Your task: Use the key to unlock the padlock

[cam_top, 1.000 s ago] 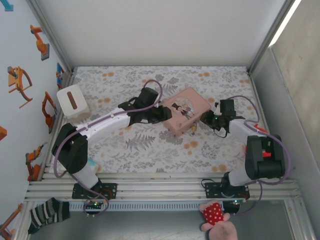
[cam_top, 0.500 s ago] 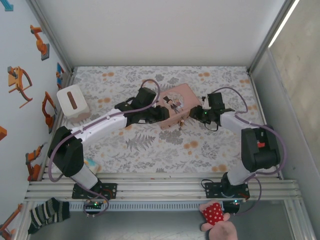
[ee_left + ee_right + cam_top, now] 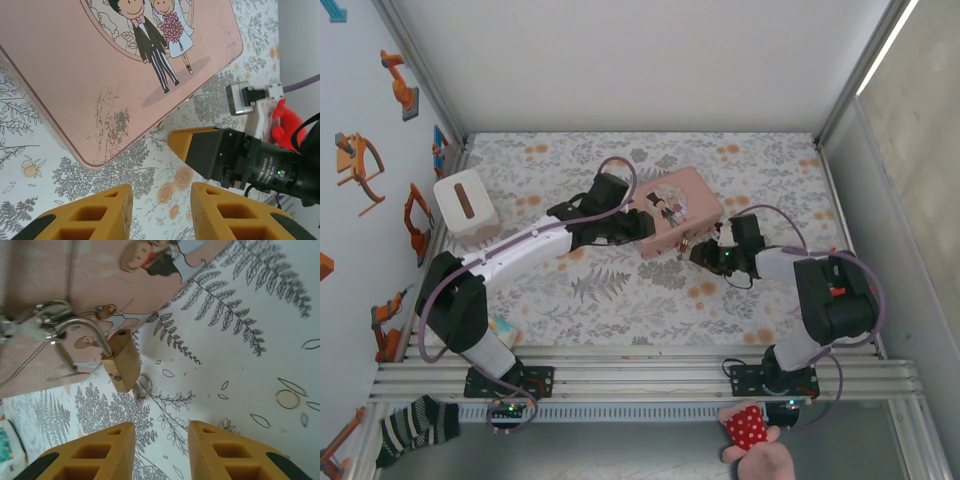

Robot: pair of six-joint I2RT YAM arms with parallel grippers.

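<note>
White arm links [image 3: 525, 245], black joints [image 3: 460, 305], purple cables [image 3: 618, 160] (looped), orange claw fingers [image 3: 85, 452]

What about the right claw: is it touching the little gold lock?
Apart. In the right wrist view, patterned tablecloth shows between the open right gripper and the padlock hanging on the pink box.

A pink box [image 3: 675, 212] with a cartoon bride and groom on its lid lies aslant near the middle of the floral-patterned table [image 3: 620, 290]. A white box [image 3: 466, 207] with a brown slot on top sits near the left edge. A striped sock [image 3: 412, 425] lies below the front rail.
</note>
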